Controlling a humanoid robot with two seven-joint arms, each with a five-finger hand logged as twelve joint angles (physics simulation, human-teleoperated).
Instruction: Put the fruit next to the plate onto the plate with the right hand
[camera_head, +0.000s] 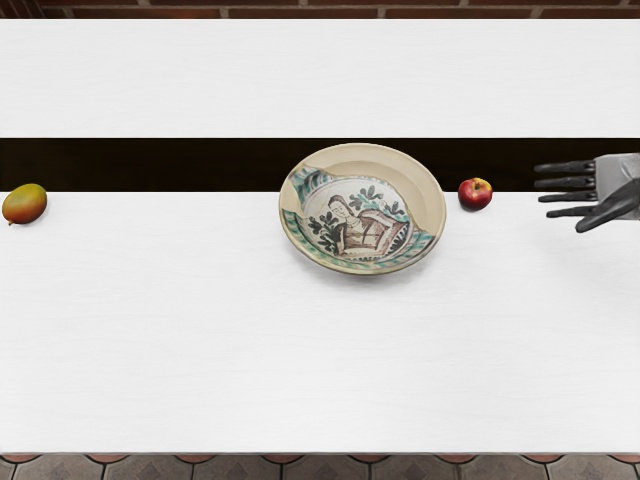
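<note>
The right hand (596, 190) is seen at the right edge of the table (300, 350), its dark fingers (560, 183) stretched out and held apart, the tips aimed leftward. Nothing is gripped; the palm is seen to be bare.

Just ahead of those fingertips, a short gap away and not touched, the red apple (475, 193) is found sitting on the white tabletop. It is placed between the hand and the plate (400, 160), close beside the plate's near rim as counted from the hand, but rim and apple do not touch.

Beyond the apple, farther out from the hand, the plate is laid flat on the table. Inside it only its own painted decoration is shown: a brown figure with dark leaves, ringed by a teal band on a cream ground. No fruit is carried by it at this moment, so the apple is counted as off the plate.

Well past the plate, at the far end of the table from the hand, a yellow-orange mango (24, 204) is seen resting alone near the edge.

Behind everything, a dark gap (150, 165) and a second white surface (300, 80) are visible.
</note>
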